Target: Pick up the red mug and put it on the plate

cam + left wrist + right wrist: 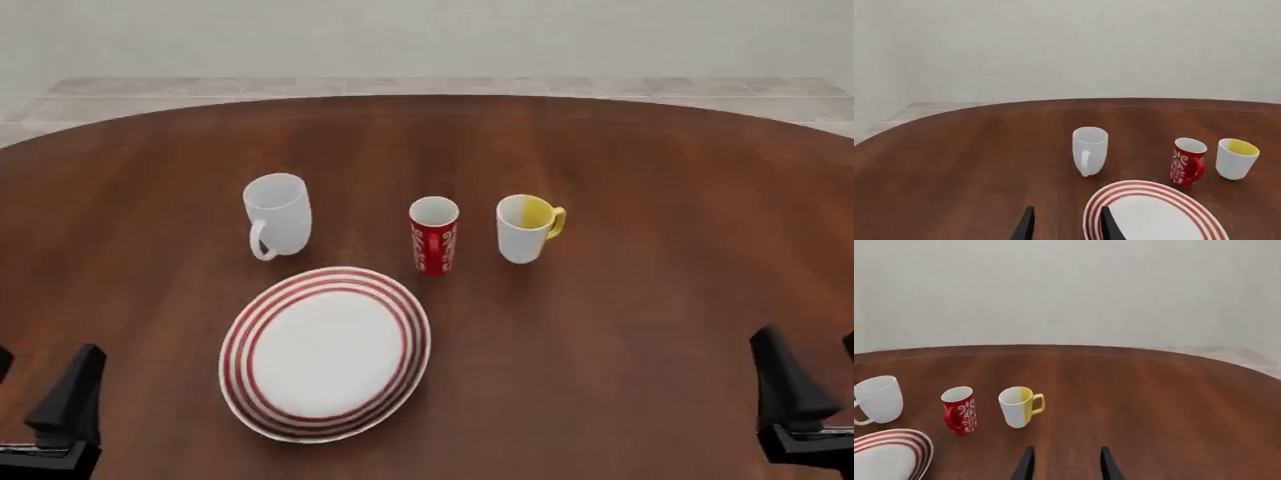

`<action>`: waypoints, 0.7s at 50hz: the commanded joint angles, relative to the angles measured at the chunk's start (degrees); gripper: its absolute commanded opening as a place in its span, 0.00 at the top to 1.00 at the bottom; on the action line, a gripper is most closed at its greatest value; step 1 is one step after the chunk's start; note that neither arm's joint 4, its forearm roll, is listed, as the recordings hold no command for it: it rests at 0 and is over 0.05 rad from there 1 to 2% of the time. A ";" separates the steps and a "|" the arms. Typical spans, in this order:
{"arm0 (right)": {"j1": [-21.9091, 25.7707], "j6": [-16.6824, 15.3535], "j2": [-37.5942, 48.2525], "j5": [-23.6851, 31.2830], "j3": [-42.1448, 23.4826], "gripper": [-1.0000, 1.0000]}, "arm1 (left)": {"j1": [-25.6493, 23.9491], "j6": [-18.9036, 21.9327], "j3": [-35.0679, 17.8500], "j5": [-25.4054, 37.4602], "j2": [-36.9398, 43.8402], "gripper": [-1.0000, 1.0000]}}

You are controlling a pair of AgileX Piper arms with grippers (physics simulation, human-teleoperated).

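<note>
Waiting at the near edge of the tabletop (641,330), I have nothing done yet. The red mug (434,235) stands upright just beyond the plate (327,352), between the white mug (278,215) and the yellow-lined mug (526,228), touching neither. The plate is bare. My left gripper (1066,226) and right gripper (1065,465) both hold their fingers apart on nothing, well short of the mugs. Reaching, grasping, lifting and setting down all remain, I judge.
</note>
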 commanded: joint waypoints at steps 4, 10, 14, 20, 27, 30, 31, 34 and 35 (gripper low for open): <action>-0.41 -0.82 -0.22 0.29 1.99 0.00 | 0.12 -0.15 -0.05 -0.02 0.21 0.00; 0.04 -1.21 1.90 -1.47 1.98 0.00 | 0.20 -0.33 -0.10 0.24 0.11 0.00; 0.50 -1.31 3.14 -2.40 2.00 0.00 | 0.24 -0.50 -0.11 0.34 0.01 0.00; 0.76 -1.26 4.76 -3.71 2.02 0.00 | 0.29 -0.60 -0.14 0.30 0.01 0.00; 0.82 -1.76 6.68 -5.40 2.00 0.00 | 0.30 -0.64 -0.01 0.22 -0.10 0.00; 0.54 -1.61 8.87 -7.07 1.69 0.00 | 0.25 -0.63 -0.03 0.20 -0.04 0.00; 0.27 -1.54 10.88 -8.25 1.53 0.00 | 0.24 -0.63 0.03 0.23 -0.08 0.00; -0.05 -1.81 14.95 -10.24 0.54 0.00 | 0.22 -0.61 0.00 0.15 -0.04 0.00; 0.32 -1.44 17.04 -11.18 0.07 0.00 | 0.21 -0.60 -0.02 0.14 -0.01 0.00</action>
